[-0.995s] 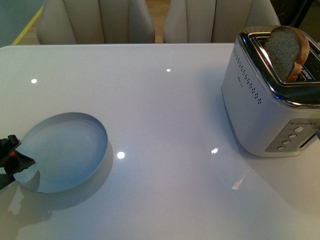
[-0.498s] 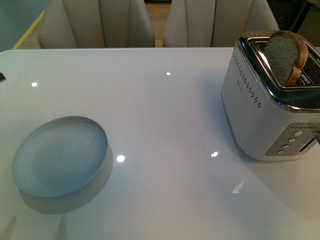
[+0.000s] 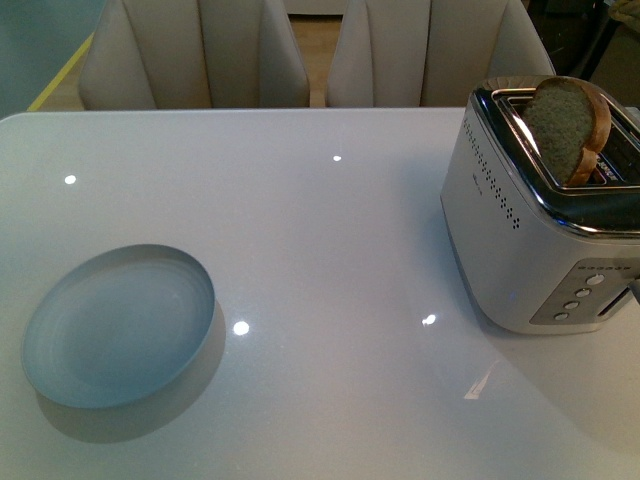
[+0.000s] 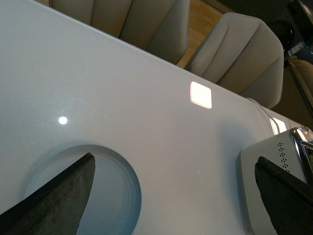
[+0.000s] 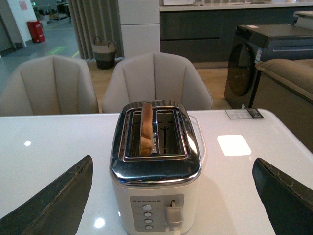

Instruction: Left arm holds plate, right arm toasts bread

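Observation:
The pale blue-grey plate [image 3: 118, 325] lies flat on the white table, front left, with nothing holding it. One slice of brown bread [image 3: 565, 125] stands half out of a slot of the silver toaster [image 3: 520, 250] at the right. Neither arm shows in the front view. In the left wrist view my left gripper [image 4: 175, 159] hangs open above the table, the plate [image 4: 117, 196] by one finger [image 4: 54, 200] and the toaster [image 4: 254, 171] by the other. My right gripper [image 5: 172, 160] is open and faces the toaster [image 5: 155, 166] from its button side, bread [image 5: 145, 128] upright in the left slot.
The toaster's lever [image 5: 173, 213] and a column of buttons face my right gripper. Two beige chairs [image 3: 195, 55] [image 3: 430, 50] stand beyond the table's far edge. A small card [image 5: 243, 114] lies on the table [image 3: 330, 250] behind the toaster.
Earlier my left gripper was at the plate's left rim; it has drawn back out of the front view. The plate stays where it was, and the bread has not moved.

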`<action>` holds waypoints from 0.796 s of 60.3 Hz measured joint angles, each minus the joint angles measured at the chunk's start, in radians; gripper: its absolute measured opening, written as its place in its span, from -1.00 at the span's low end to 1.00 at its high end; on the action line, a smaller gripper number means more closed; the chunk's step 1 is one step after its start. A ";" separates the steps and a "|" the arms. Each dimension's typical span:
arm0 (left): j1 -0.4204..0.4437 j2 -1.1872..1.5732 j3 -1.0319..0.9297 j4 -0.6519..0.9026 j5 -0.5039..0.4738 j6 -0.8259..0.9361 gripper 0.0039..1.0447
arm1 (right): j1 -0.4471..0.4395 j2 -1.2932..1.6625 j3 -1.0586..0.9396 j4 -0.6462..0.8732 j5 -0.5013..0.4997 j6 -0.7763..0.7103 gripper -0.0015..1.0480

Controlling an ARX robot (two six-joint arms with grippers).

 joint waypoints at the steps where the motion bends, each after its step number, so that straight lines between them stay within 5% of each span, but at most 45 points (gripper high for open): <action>1: 0.000 0.000 0.000 0.000 0.000 0.000 0.86 | 0.000 0.000 0.000 0.000 0.000 0.000 0.83; 4: -0.006 0.007 -0.012 0.046 -0.038 0.029 0.82 | 0.000 0.000 0.000 0.000 0.000 0.000 0.83; 7: -0.013 0.015 -0.090 0.295 -0.150 0.157 0.62 | 0.000 0.000 0.000 0.000 0.000 0.000 0.83; 15: -0.007 -0.037 -0.237 0.599 -0.182 0.365 0.14 | 0.000 0.000 0.000 0.000 0.001 0.000 0.83; 33: 0.059 -0.225 -0.384 0.570 -0.119 0.438 -0.92 | 0.000 0.000 0.000 0.000 0.000 0.000 0.83; 48: 0.059 -0.386 -0.454 0.477 -0.119 0.444 -0.95 | 0.000 0.000 0.000 0.000 0.000 0.000 0.83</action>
